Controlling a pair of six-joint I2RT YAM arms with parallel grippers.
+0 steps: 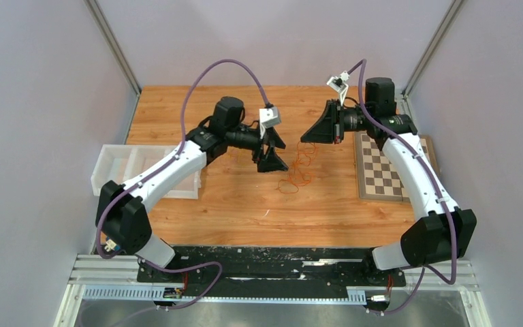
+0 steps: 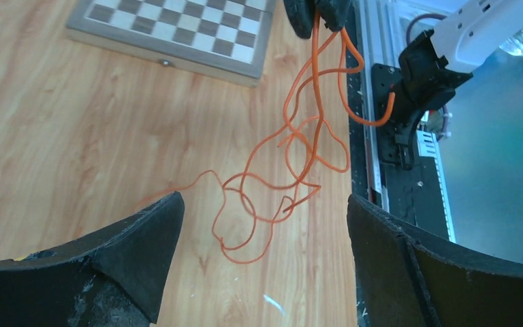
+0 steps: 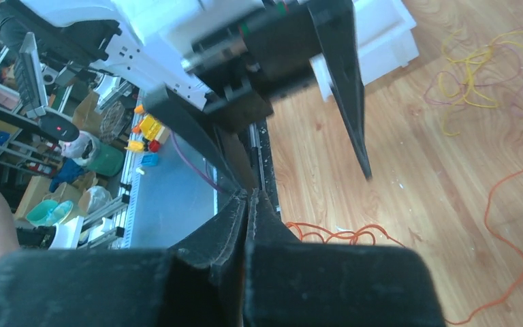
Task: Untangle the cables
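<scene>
At right end effector: clenched on orange cable, held above worktop, with loops hanging down to the wood. At left end effector: released, spread wide, facing the dangling tangle, touching none of it. Farther off, near tray: yellow and pink cables, loose on worktop.

Bright, even light from above; the arms cast only faint, soft shadows on the table. The top view is sharp, without glare. Close to each wrist lens, the left fingers and right fingers are dark and blurred. The cables ahead are crisp. The white arm beyond the right fingers is washed out.
</scene>
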